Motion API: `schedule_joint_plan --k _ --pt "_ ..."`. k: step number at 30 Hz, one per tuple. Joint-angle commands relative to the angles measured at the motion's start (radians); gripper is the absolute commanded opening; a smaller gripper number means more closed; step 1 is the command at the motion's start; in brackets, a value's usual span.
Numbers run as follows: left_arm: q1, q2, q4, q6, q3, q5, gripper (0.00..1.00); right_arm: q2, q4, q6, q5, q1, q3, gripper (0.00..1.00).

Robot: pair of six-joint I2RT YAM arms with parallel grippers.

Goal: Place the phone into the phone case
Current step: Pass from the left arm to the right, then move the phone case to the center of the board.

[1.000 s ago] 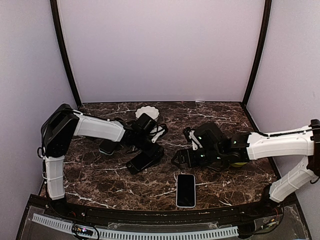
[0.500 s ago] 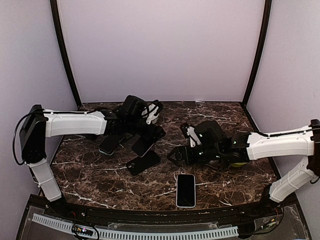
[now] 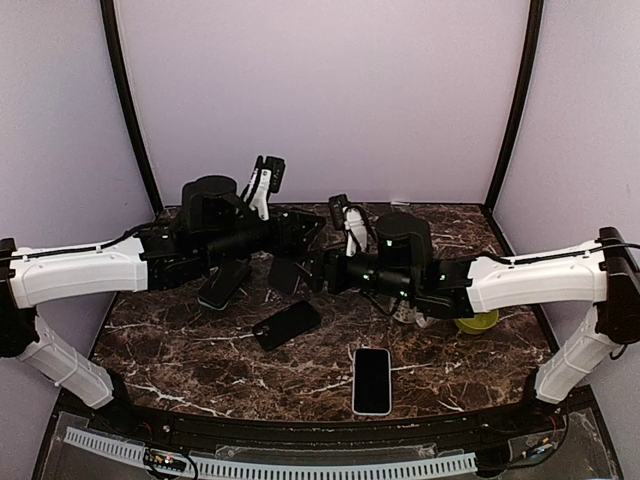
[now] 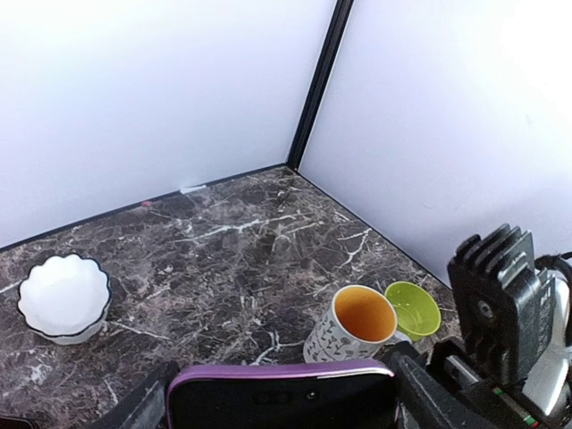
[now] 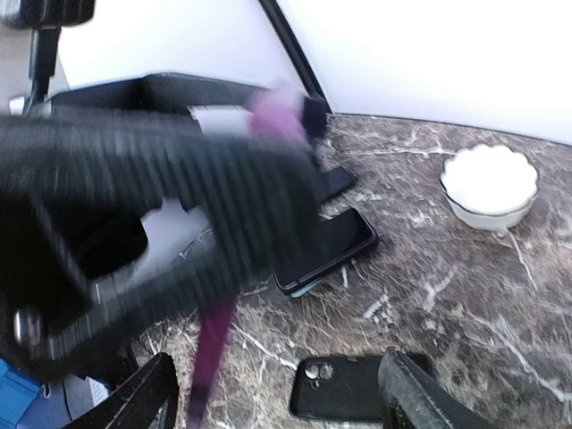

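The left claw [image 4: 284, 416] clamps a purple-edged black phone [image 4: 281, 398] above the dark marble counter [image 3: 200, 370]. The phone's width runs finger to finger, with one purple edge turned up. The right claw [image 5: 281, 393] meets it with fingers spread. The blurred purple edge passes near one finger, and contact is unclear. Below them the empty black phone case [image 3: 287, 323] lies flat, its long axis diagonal. Around it are a dark phone [image 3: 225, 283], a white-rimmed phone [image 3: 371, 380], a white scalloped bowl [image 4: 64, 298], a patterned mug [image 4: 353, 326] and a green bowl [image 4: 413, 308].
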Motion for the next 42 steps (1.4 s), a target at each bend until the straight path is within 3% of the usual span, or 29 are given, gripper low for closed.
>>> schedule_joint_plan --k 1,3,5,12,14,17,19,21,23,25,29,34,39,41,42 --pt "-0.031 -0.042 0.11 0.022 -0.038 -0.037 0.0 0.036 0.1 -0.04 -0.047 -0.001 0.05 0.75" --pt "-0.045 -0.053 0.155 0.05 -0.056 -0.039 0.0 0.042 0.118 -0.038 -0.037 -0.001 0.047 0.7" --pt "-0.058 -0.064 0.189 0.069 -0.082 -0.037 0.0 0.047 0.126 -0.035 -0.02 -0.002 0.047 0.6" --pt "-0.072 -0.086 0.225 0.08 -0.117 -0.058 0.0 0.056 0.095 -0.01 0.04 -0.004 0.056 0.08" --pt "-0.074 -0.095 0.233 0.077 -0.13 -0.063 0.0 0.047 0.089 0.003 0.061 -0.006 0.044 0.0" --pt "-0.074 -0.11 0.247 0.071 -0.146 -0.054 0.0 0.031 0.085 0.018 0.06 -0.012 0.033 0.0" --pt "-0.074 -0.118 0.238 0.074 -0.146 -0.036 0.19 0.016 0.083 0.019 0.04 -0.016 0.024 0.0" --pt "-0.074 -0.136 0.208 0.078 -0.145 -0.03 0.65 -0.011 0.08 0.016 0.027 -0.019 0.005 0.0" --pt "-0.074 -0.167 0.158 0.081 -0.143 -0.046 0.86 -0.05 0.072 0.006 0.02 -0.023 -0.024 0.0" --pt "-0.073 -0.205 0.084 0.08 -0.135 -0.1 0.96 -0.098 0.046 -0.01 0.007 -0.029 -0.054 0.0" --pt "-0.059 -0.249 -0.096 0.078 -0.118 -0.198 0.99 -0.194 -0.029 -0.031 0.001 -0.038 -0.11 0.0" --pt "0.011 -0.207 -0.3 0.008 -0.13 -0.118 0.98 -0.33 -0.104 -0.051 0.011 -0.042 -0.18 0.0" --pt "0.116 -0.062 -0.507 -0.04 -0.115 -0.043 0.89 -0.441 -0.17 -0.057 0.051 -0.044 -0.217 0.0" --pt "0.128 0.009 -0.533 -0.021 -0.113 -0.018 0.82 -0.465 -0.176 -0.052 0.06 -0.044 -0.23 0.0" --pt "0.13 0.061 -0.544 -0.003 -0.11 -0.017 0.74 -0.47 -0.176 -0.048 0.063 -0.044 -0.237 0.0"
